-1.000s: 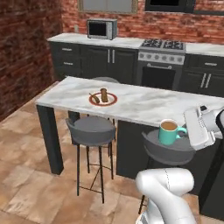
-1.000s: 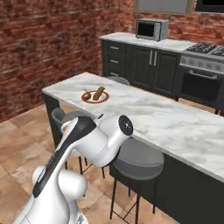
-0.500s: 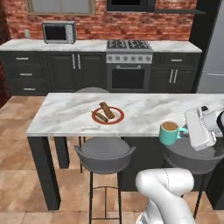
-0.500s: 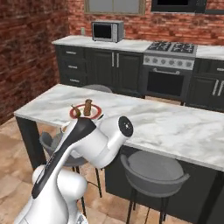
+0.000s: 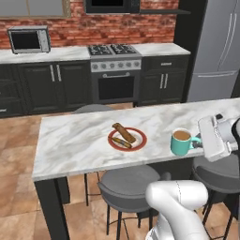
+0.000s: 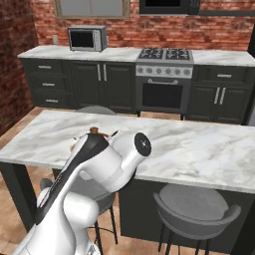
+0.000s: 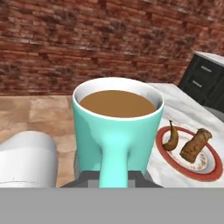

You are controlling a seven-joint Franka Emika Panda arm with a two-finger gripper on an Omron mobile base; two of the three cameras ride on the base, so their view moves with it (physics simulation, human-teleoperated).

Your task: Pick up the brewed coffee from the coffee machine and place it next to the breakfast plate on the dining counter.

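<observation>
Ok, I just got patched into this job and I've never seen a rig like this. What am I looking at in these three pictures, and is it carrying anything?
You are looking at a white robot arm on a driving base in a rendered kitchen. Two pictures come from cameras on the base, behind the arm to its left and right, looking forward over it. The third comes from a camera on the hand, looking along the gripper.

In front of the robot is the dining counter, a marble-topped island with grey stools under it. On it lies the breakfast plate, white with a red rim, holding brown food pieces.

The jaws are shut on the handle of the teal mug, which is full of brown coffee. In the left base view the mug is to the right of the plate, apart from it. Whether it already rests on the counter, I cannot tell.
</observation>
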